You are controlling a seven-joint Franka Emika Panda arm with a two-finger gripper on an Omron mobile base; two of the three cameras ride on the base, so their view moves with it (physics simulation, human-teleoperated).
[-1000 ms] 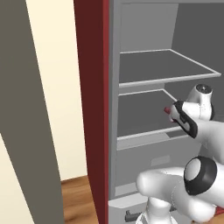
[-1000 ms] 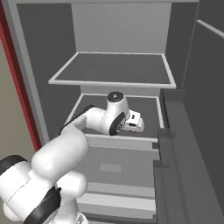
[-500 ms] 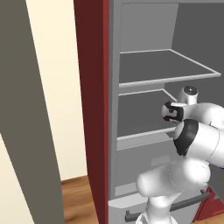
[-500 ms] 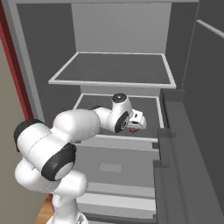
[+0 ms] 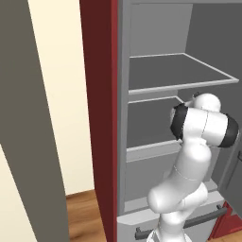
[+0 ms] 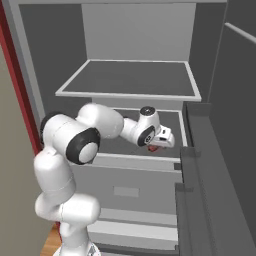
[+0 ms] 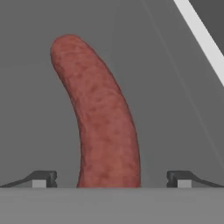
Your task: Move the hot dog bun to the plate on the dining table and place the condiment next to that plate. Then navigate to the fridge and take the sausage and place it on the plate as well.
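Now the gripper [image 7: 109, 178] stands wide open inside the fridge [image 6: 135, 55], its two fingertips [image 7: 43, 178] set well apart with nothing clamped between them; the sausage [image 7: 98, 118] lies flat on the grey shelf [image 7: 175, 109], running away from the hand between the two tips, its near end passing out of sight at the bottom of the hand view; from the right base view a red sliver of the sausage [image 6: 154, 148] shows just under the hand, on the lower shelf near its front right part; the arm [image 5: 198, 137] reaches in over the shelf lip.

By its look, the sausage is likely light, softish and a little springy; its skin seems mottled and slightly pitted, and possibly slick, and the round section means it could roll or squirt out of a pinch that lands off centre; it is gently curved, so the ends sit off the line of the middle; the best hold would be across the thick middle, jaws squarely on either side, closing just enough to dent it slightly; a grip near a tapering end would risk slipping, and pressing down hard against the shelf could push it sideways; whether the tips are low enough yet to straddle it, I cannot tell
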